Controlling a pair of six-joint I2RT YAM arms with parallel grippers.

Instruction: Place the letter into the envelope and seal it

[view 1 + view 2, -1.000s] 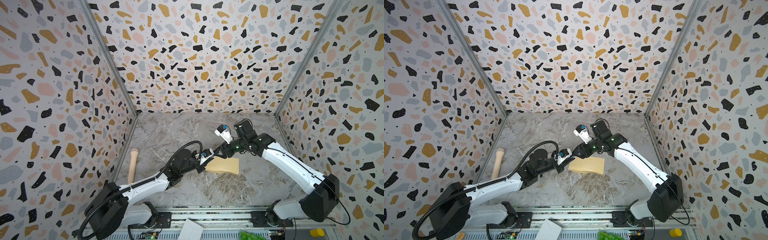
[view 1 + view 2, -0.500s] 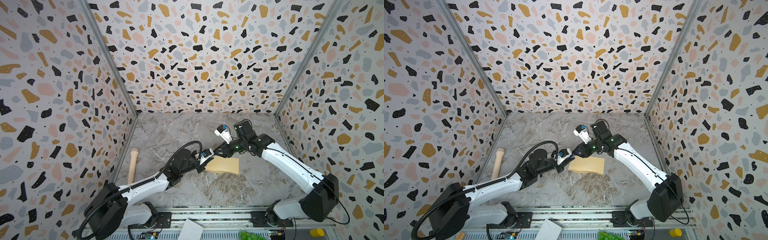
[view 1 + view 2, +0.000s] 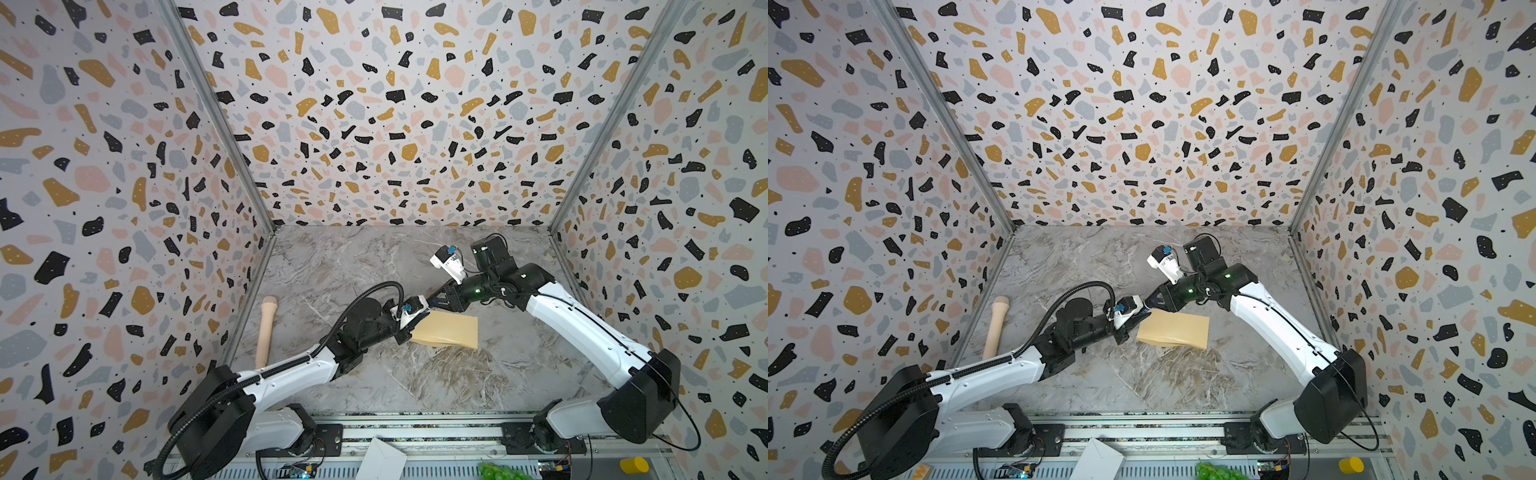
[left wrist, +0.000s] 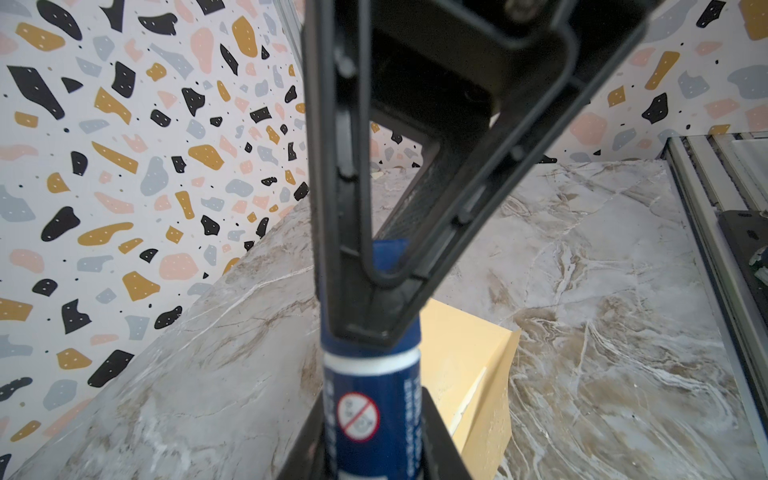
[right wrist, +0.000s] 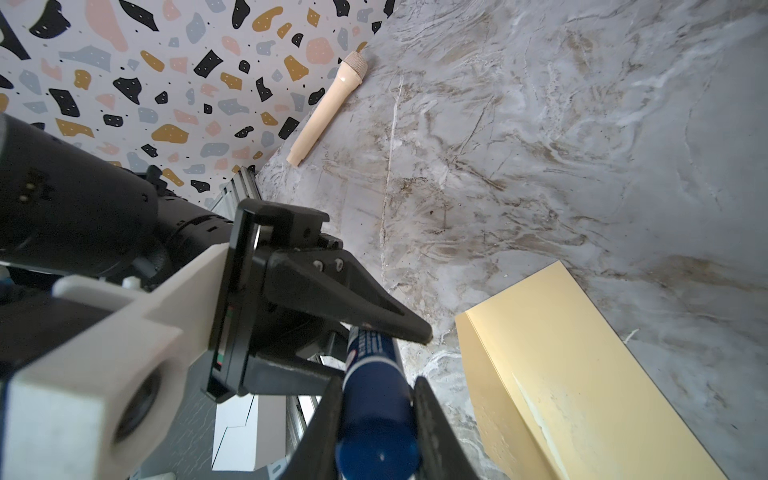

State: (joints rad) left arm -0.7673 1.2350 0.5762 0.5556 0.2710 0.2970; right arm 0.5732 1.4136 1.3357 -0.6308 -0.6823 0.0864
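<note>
The glue stick (image 4: 372, 374) is being clamped by the closed left hand (image 4: 372, 440) and right hand (image 5: 376, 411), seemingly for uncapping; the envelope (image 3: 446, 330) is lying alongside.

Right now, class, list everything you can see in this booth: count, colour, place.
envelope: one, tan, middle of table.
glue stick: one, dark blue, held between both arms.
toy microphone: one, beige, by left wall.
folded paper: one, white, front rail.
bunch: one, green, front rail.
cylinder: one, yellow, front right corner.
table: one, grey marble, booth floor.
left arm: one, white and black, jaws shut on glue stick.
right arm: one, white and black, jaws shut on glue stick.
</note>
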